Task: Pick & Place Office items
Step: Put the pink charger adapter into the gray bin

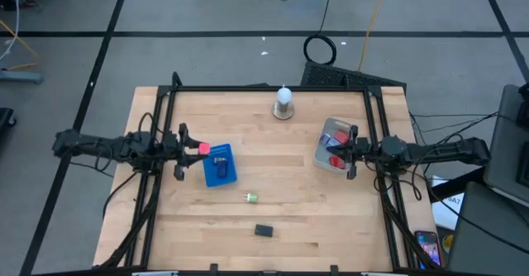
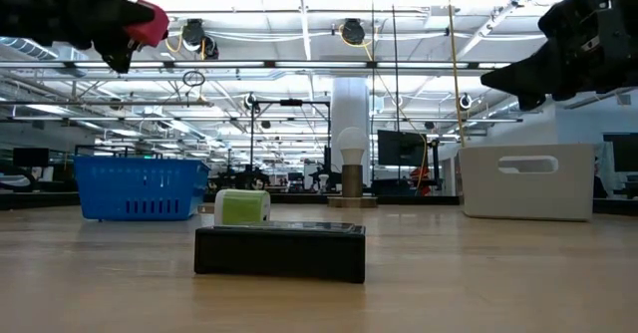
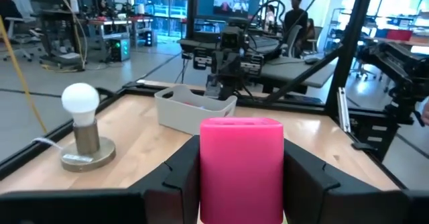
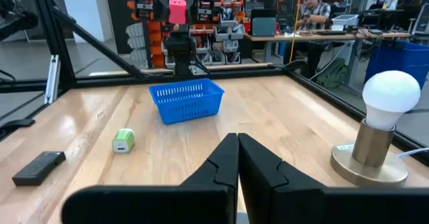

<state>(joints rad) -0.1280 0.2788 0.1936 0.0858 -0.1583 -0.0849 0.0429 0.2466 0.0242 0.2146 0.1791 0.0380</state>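
The left gripper (image 1: 192,149) hovers above the tabletop (image 1: 297,185), jaws part open and clamped on a pink block (image 1: 203,148). The blue basket (image 1: 219,165) lies just at its four o'clock. The right gripper (image 1: 349,152), jaws shut and empty, waits over the white bin (image 1: 324,135).

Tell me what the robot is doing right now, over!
Left gripper holding pink block up beside blue basket. Right gripper shut, empty, over white bin. Nothing blocking.

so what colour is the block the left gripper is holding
Pink: the block sits clamped in the left gripper, clearest in the left wrist view.
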